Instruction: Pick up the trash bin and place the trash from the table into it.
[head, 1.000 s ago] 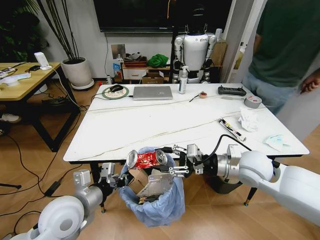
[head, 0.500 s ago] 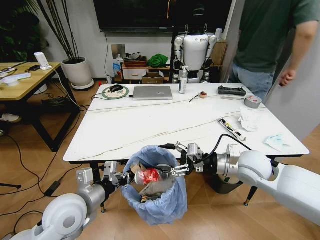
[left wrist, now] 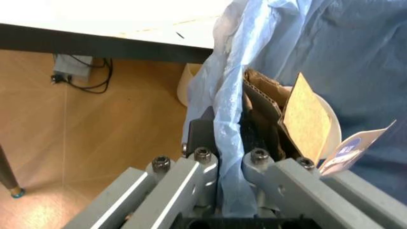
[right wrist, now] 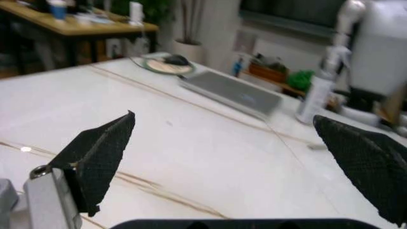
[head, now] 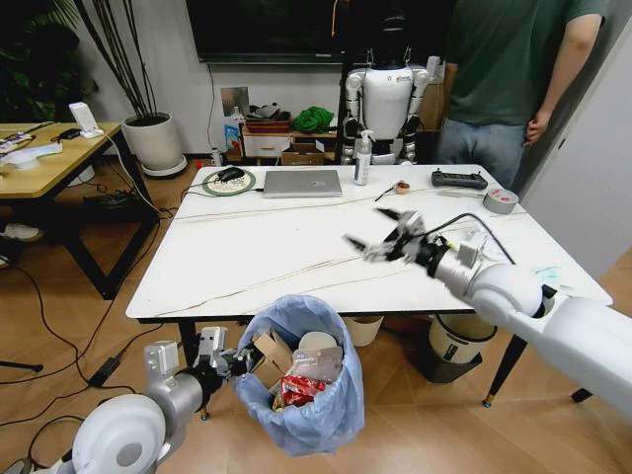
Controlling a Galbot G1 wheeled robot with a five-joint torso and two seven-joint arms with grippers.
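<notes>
Since half a second earlier the right gripper (head: 380, 233) had left the mouth of the trash bin (head: 301, 380) and moved over the table (head: 247, 257), its fingers (right wrist: 102, 152) spread wide apart with nothing between them. The red can (head: 294, 387) now lay deep in the bin instead of near its rim.

Below the table's near edge, the left gripper (head: 229, 363) stood at the bin's rim; in the left wrist view its fingers (left wrist: 197, 167) were pressed together on a fold of the light-blue bag liner (left wrist: 229, 124). Just past those fingers sat a brown cardboard packet (head: 272, 355), and a flat packet with a blue label lay beyond it.

The white tabletop carried thin dark vein lines. Ahead of the right gripper, toward the far edge, lay a silver laptop (head: 302, 183) with a white bottle (head: 362, 158) beside it; off to its outer side, near the arm, were a grey tape roll (head: 500, 201) and a black controller (head: 458, 180). A white tissue (head: 474, 239) showed partly behind the right arm, and a pale-blue tissue (head: 545, 273) near the table's right edge was too faint to read well.

Behind the table stood a white humanoid robot (head: 384, 99), a dark screen and a potted plant (head: 153, 138); a wood-topped desk (head: 49, 158) was cut off at the left. Under the table, a dark bin with a white top was half hidden by the right arm.
</notes>
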